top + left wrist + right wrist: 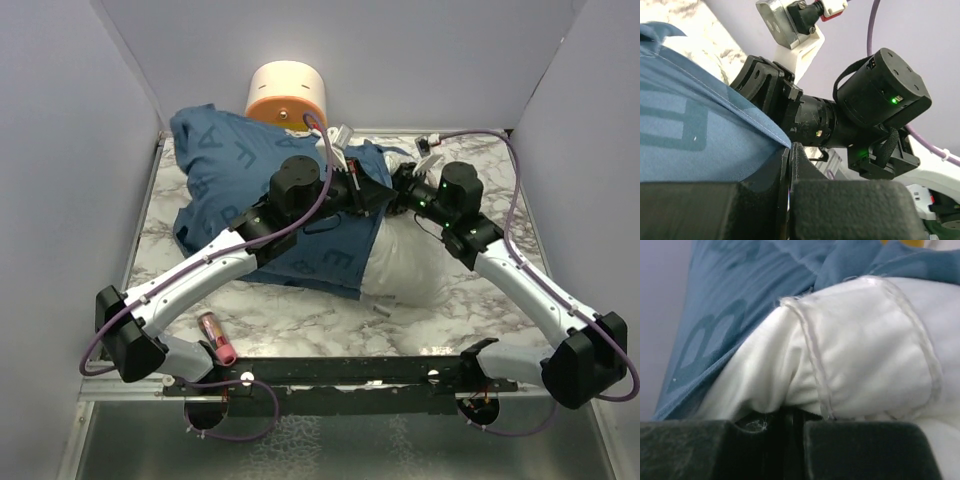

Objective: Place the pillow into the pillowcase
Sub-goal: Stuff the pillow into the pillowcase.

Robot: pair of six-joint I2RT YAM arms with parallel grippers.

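Right wrist view had the right tool point(795, 424) pinching the pillow point(865, 355) by its seamed corner, probably the best hold on something that soft and light. Left tool point(790, 167) was clamped on the pillowcase point(690, 125) hem, with the pillow half inside it mid-bench point(300, 322).

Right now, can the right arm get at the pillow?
Likely yes. The right gripper is at the pillow, its fingers pinching a white fold by the seam. That end sticks out of the pillowcase, so no blue cloth covers it there.
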